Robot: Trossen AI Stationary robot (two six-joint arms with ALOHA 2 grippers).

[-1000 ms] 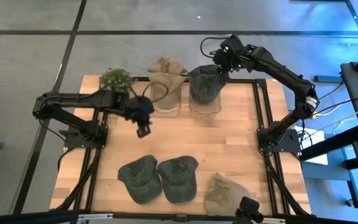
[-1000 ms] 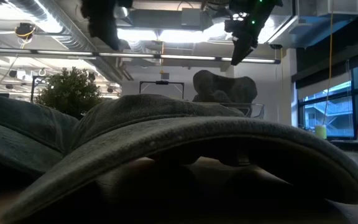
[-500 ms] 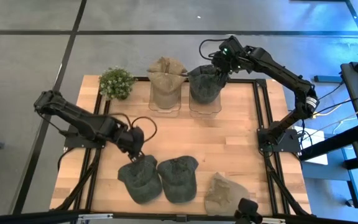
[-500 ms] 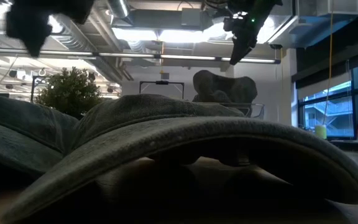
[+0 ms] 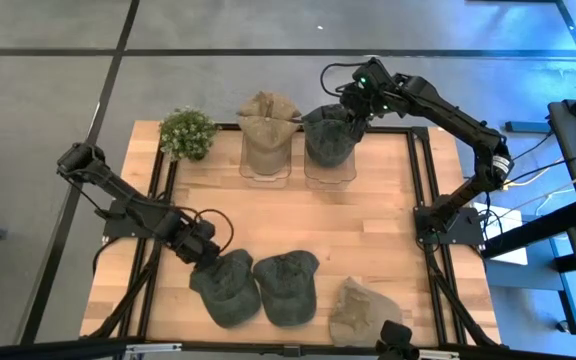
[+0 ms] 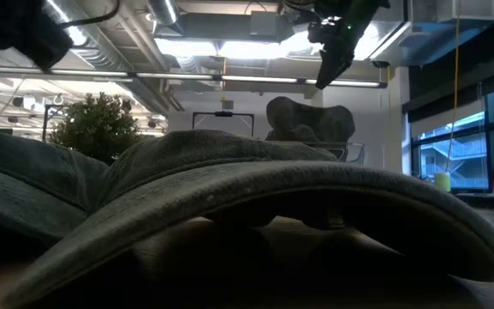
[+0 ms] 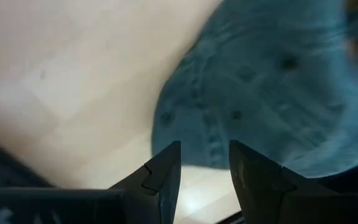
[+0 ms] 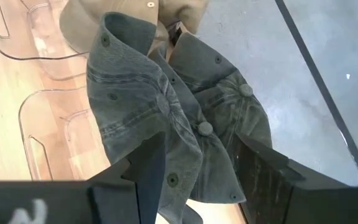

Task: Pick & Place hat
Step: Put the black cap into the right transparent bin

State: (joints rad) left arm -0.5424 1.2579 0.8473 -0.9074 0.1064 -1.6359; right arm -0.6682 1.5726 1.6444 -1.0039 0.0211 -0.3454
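A wooden table (image 5: 368,215) seen from above, with the work partly done. At the upper middle of the frame two clear stands already carry hats: a tan hat (image 5: 266,125) on the left stand and dark green hats (image 5: 328,135) on the right stand (image 5: 330,172). Three hats are still lying flat along the lower edge: a dark green cap (image 5: 226,288) at lower centre-left, a second green cap (image 5: 288,288) touching it, and a tan cap (image 5: 360,312) just right of them. The left tool (image 5: 202,252) is low at the edge of the first green cap, its two fingers (image 7: 166,171) spread apart and empty, with the cap's crown just beyond them. The right tool (image 5: 356,105) hovers over the stacked green hats, fingers apart, gripping nothing. A small potted plant (image 5: 187,132) stands at the upper left corner of the table. Judging by this, three caps remain to be placed.
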